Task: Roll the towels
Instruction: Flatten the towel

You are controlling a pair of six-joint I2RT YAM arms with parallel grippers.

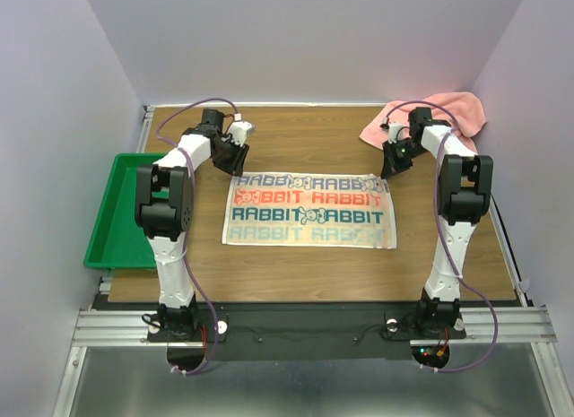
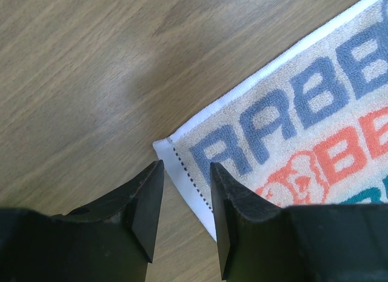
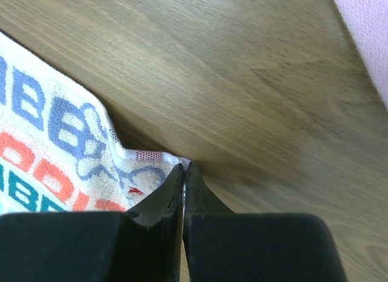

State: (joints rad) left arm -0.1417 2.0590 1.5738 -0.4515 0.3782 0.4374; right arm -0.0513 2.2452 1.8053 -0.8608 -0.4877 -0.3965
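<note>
— Right wrist view: our right gripper (image 3: 183, 171) pinches a far corner of the printed towel (image 3: 66, 148); our left gripper (image 2: 186, 171) hangs spread over the other.
— If we pull now, one-sided, it skews. The pink towel (image 1: 446, 112) sits bunched, back right.

Robot lab bench, not a home: wooden table (image 1: 314, 260) boxed in by blank walls (image 1: 54, 94), left arm (image 1: 169, 206) and right arm (image 1: 459, 197) bolted beside aluminium rails (image 1: 108, 325), exposed purple cables (image 1: 213, 100), green tray (image 1: 112, 224) alongside.

wood table (image 1: 314, 148) | printed towel (image 1: 309, 211) flat | pink towel (image 1: 457, 108) bunched | green tray (image 1: 117, 211), perhaps overhanging
</note>
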